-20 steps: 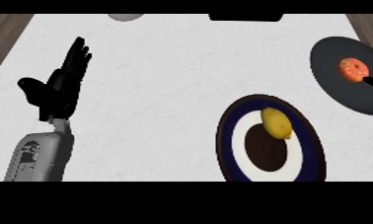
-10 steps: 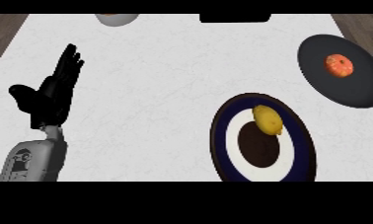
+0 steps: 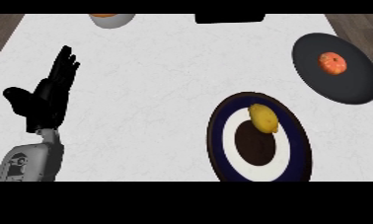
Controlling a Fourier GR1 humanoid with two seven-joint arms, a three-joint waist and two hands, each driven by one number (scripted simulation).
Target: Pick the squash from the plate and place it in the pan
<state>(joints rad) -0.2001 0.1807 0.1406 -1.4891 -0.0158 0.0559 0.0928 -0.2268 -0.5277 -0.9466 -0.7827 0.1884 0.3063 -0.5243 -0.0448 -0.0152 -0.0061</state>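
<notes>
The fingers (image 3: 64,67) of the black left hand (image 3: 45,100) stood straight and spread, pointing up the view, with the thumb out to the side. They held nothing, and the hand rested at the left edge above its grey forearm. The right hand showed nowhere.

The yellow oval lemon (image 3: 264,118) lay on the round plate with a dark blue rim and white ring (image 3: 215,144), on its upper part, just above the dark centre. The dark grey round pan (image 3: 328,87) sat near the plate, up and to its right.

With the squash in the pan and no hand near it, the placing seemed to be done. There was no more need for a hand to come over the plate and close round the squash.

The small orange round squash (image 3: 332,63) already sat in the pan, with a bare part beside it. A grey bowl (image 3: 111,20) and a black block (image 3: 229,18) stood at the far edge of the white counter (image 3: 160,70), well out of the way.
</notes>
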